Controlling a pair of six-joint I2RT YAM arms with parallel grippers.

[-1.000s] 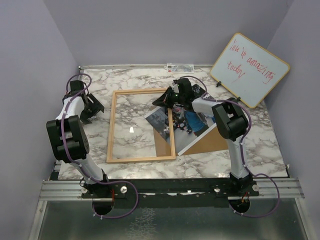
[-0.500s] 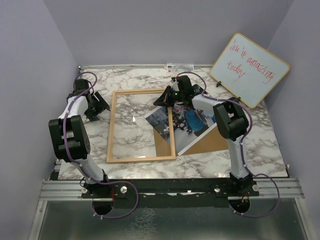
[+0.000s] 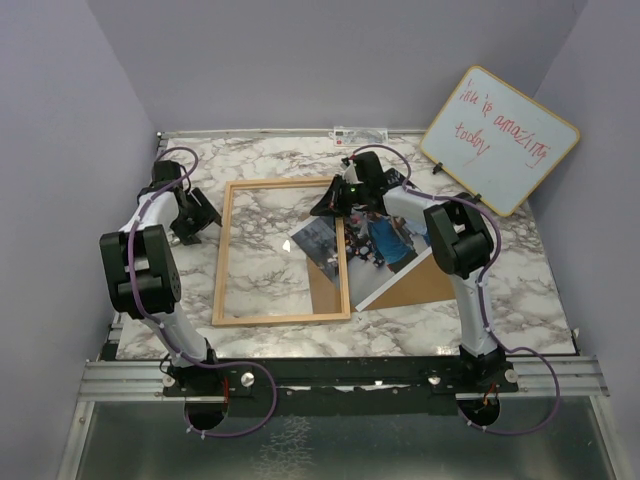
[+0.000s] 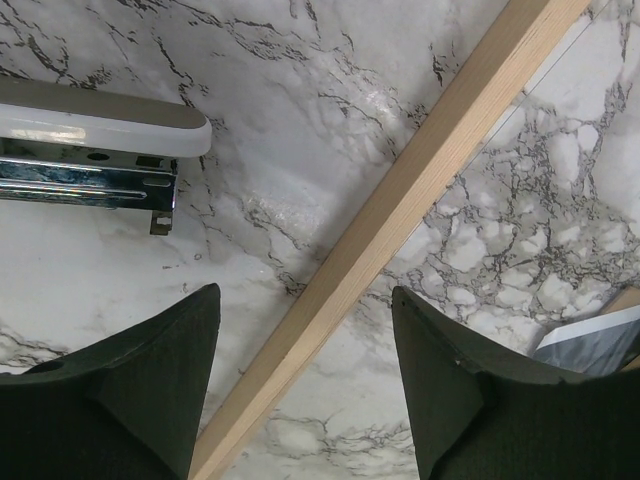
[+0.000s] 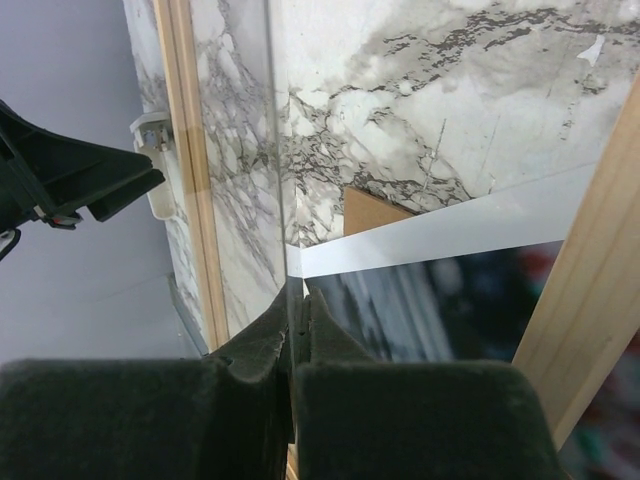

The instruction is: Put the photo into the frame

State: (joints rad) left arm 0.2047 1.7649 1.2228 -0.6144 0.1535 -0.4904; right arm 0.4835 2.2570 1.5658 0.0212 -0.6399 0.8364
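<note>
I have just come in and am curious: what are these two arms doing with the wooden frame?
The right gripper has its jaws shut on a thin clear edge, seemingly the clear pane, at the far right corner of the frame. The left gripper hangs over the left rail, jaws open, holding nothing. The photo is not in yet: it lies partly under the right rail, on the brown backing board.

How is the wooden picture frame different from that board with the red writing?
The frame lies on the marble table; the whiteboard stands propped up at the back right. The frame holds a clear pane, so the marble shows through; the whiteboard has a white face with red handwriting. Both are rectangles edged in light wood.
</note>
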